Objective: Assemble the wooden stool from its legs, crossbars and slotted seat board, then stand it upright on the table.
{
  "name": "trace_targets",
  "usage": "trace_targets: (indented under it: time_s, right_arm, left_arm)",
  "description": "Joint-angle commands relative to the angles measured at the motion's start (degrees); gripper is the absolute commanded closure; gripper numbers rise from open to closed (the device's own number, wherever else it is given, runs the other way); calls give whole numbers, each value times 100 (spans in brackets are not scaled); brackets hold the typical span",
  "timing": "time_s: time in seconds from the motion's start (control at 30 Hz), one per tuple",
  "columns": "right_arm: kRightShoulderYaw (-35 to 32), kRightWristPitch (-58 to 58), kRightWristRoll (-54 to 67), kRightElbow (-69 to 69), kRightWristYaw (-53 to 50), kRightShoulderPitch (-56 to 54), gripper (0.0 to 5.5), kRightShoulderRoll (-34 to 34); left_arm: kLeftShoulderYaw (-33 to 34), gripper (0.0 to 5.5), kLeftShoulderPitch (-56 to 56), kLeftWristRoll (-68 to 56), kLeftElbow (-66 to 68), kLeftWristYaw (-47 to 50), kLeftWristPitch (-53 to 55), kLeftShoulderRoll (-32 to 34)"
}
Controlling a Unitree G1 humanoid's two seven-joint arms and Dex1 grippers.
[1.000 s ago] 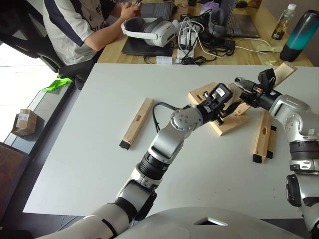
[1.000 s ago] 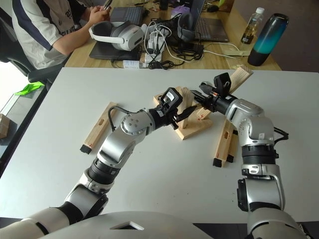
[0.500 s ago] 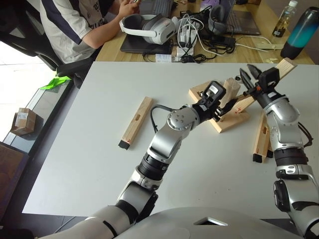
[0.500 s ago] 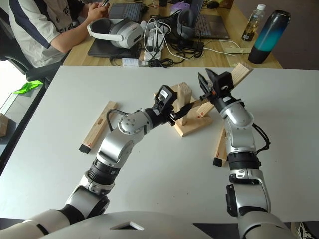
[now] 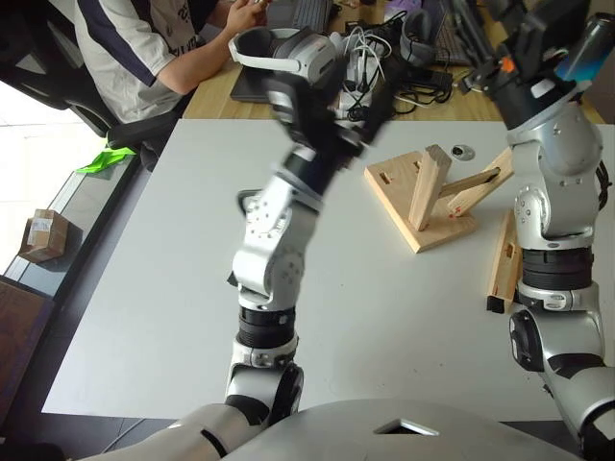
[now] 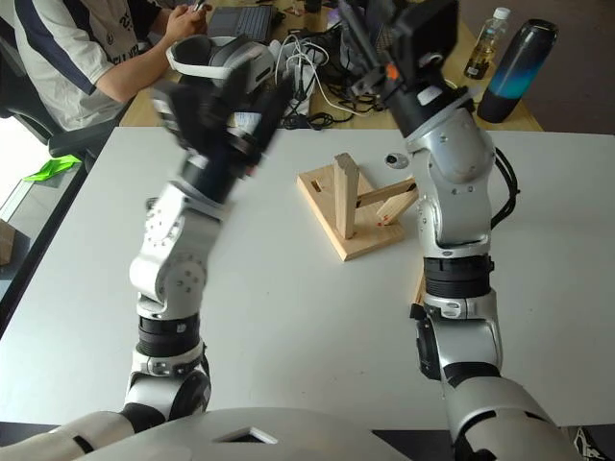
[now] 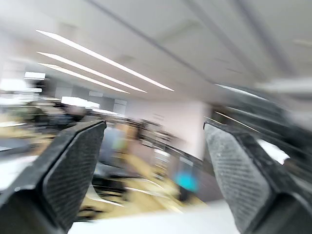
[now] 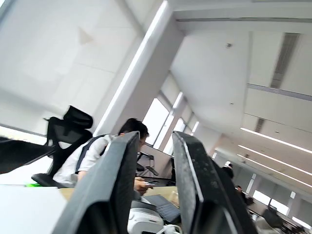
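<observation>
I am holding my left end effector (image 7: 153, 127) wide and empty above the bench (image 5: 173, 288), and my right end effector (image 8: 156, 135) narrow, gripping nothing. The seat board (image 5: 392, 195) is lying flat with two legs (image 5: 426, 187) standing in it. I am judging the wood light, stiff and not slippery, and best gripped mid-length across a leg's narrow faces.

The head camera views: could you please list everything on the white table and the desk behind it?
seat board: one, light wood, flat mid-table
legs: two, light wood, upright in the board
crossbar: one, light wood, between those legs
loose leg: at least one, wood, black-tipped, table's right
headset: one, white, desk
tall bottle: one, teal and black, desk's right end
small bottle: one, clear, beside it
left gripper: one, black, open, raised
right gripper: one, black, open, raised
</observation>
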Motion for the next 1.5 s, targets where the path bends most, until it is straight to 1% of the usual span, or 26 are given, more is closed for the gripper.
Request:
trace_targets:
  time_s: [0.03,0.1,0.17,0.23,0.33,0.4,0.5,0.6,0.7,0.77,0.83,0.93,1.03,1.07,1.13,1.17,1.23,1.27,1.37,1.43,1.5]
  right_arm:
    - [1265,1480,-256,-510,-44,352,427,496]
    - [1588,2004,-486,-367,-424,544,427,872]
    - [1850,2279,-795,-208,-784,765,427,1162]
    - [1890,2367,-1240,-12,-1255,942,427,1252]
    - [1192,2317,-1742,309,-2034,1026,427,1017]
    - [812,2167,-1971,305,-2327,1228,427,767]
    - [309,2238,-1985,143,-2522,1613,427,619]
    - [-187,2366,-1911,105,-2691,1762,427,602]
    - [-968,2236,-1893,102,-3217,1841,427,604]
    - [-1366,2008,-1949,239,-3541,1834,427,519]
    - [-1677,1892,-1977,499,-3800,1758,427,439]
    - [-2366,1953,-1719,1291,-4264,1455,427,366]
    - [-2806,1614,-1563,2529,-4626,841,427,83]
    - [-2867,1561,-1455,3192,-4566,463,427,-52]
    - [-2731,1557,-1298,4728,-3983,-486,427,-234]
    - [-2540,1601,-1296,5464,-3448,-969,427,-256]
    - [-2135,1648,-1394,6422,-2380,-1609,427,-174]
    - [-1933,1671,-1455,6721,-1804,-1814,427,-91]
    - [-1435,1390,-1561,7232,-491,-2278,427,303]
    - [-1188,1162,-1506,7274,292,-2487,427,552]
    - [-1044,926,-1420,7141,799,-2602,427,702]
  left_arm:
    - [1213,180,-152,158,856,1327,-536,228]
    - [1329,180,-99,244,1180,1587,-711,229]
    - [1288,180,6,279,1397,1610,-829,195]
    - [1183,180,128,317,1615,1539,-928,165]
    - [1151,180,165,200,1812,1439,-971,129]
    - [1171,180,128,75,1941,1343,-951,139]
    - [1177,180,114,-48,2066,1244,-918,186]
    - [1176,180,111,-90,2162,1197,-935,232]
    - [1158,180,98,-112,2233,1156,-929,266]
    - [1145,180,101,-125,2251,1148,-923,276]
    - [1130,180,121,-128,2247,1150,-919,279]
    - [1095,180,144,-123,2218,1162,-903,273]
    - [1046,180,136,-116,2197,1183,-886,251]
    - [1028,180,127,-113,2195,1193,-884,241]
    - [1004,180,116,-110,2181,1223,-887,225]
    - [996,180,115,-108,2172,1238,-889,221]
    - [979,180,105,-101,2168,1255,-886,216]
    - [974,180,101,-98,2168,1260,-884,215]
    - [950,180,61,-78,2201,1274,-876,220]
    - [937,180,52,-77,2201,1289,-856,233]
    - [925,180,55,-82,2192,1302,-831,247]
